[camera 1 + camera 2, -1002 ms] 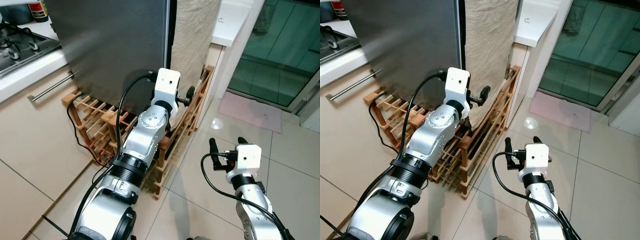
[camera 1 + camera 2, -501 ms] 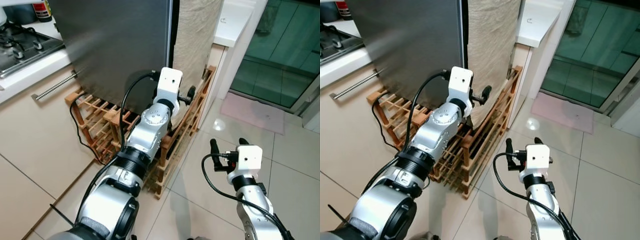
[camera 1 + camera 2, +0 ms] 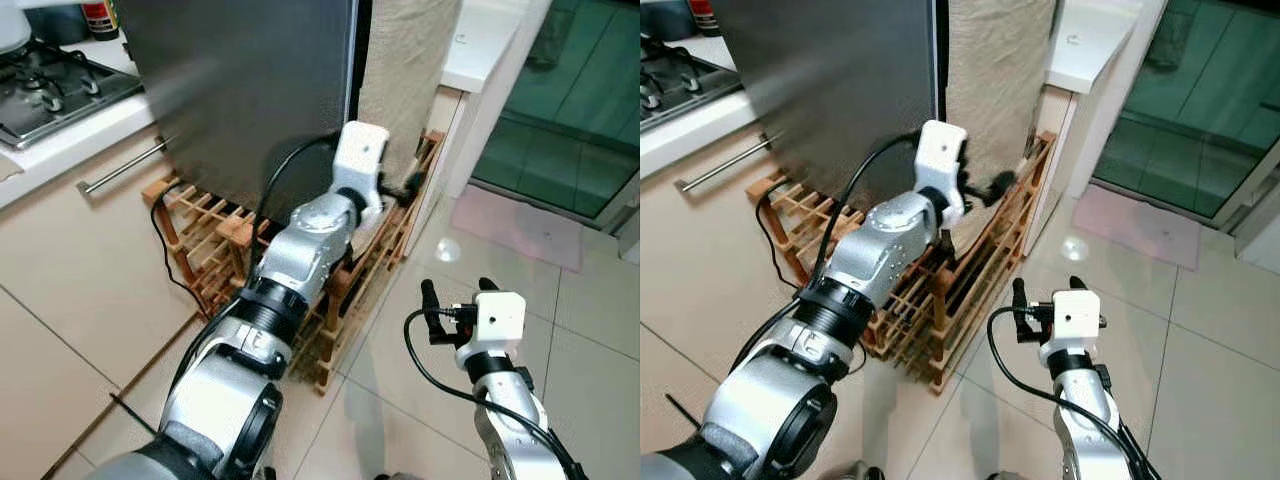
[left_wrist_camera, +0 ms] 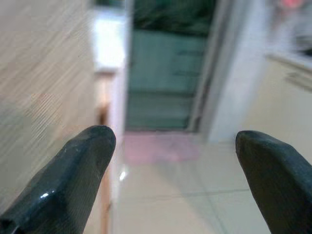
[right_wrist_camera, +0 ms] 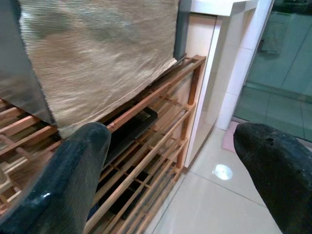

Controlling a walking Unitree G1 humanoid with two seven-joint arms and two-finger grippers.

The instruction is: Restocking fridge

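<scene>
The fridge (image 3: 260, 90), a tall grey steel box, stands at the far left with its door shut, a beige cloth (image 3: 400, 70) hanging down its right side and a wooden rack (image 3: 215, 235) of slats wedged round its foot. The left tool (image 3: 1000, 185) is stretched out far ahead, its two black fingers spread apart and empty, reaching past the door's right edge beside the cloth; my guess is that it is placed there to hook the edge and pull the door open, since nothing can be stocked while the door is closed. The left wrist view looks between the parted fingertips (image 4: 83, 161) at the cloth, a pale floor and a glass door beyond, so nothing is gripped. The right tool (image 3: 455, 300) hovers low and near over the tiled floor (image 3: 590, 300), fingers also apart and empty, probably kept back as a free hand. A hob (image 3: 60, 85) sits on the white surface (image 3: 75, 140) at the far left. No food to be stocked is visible.
</scene>
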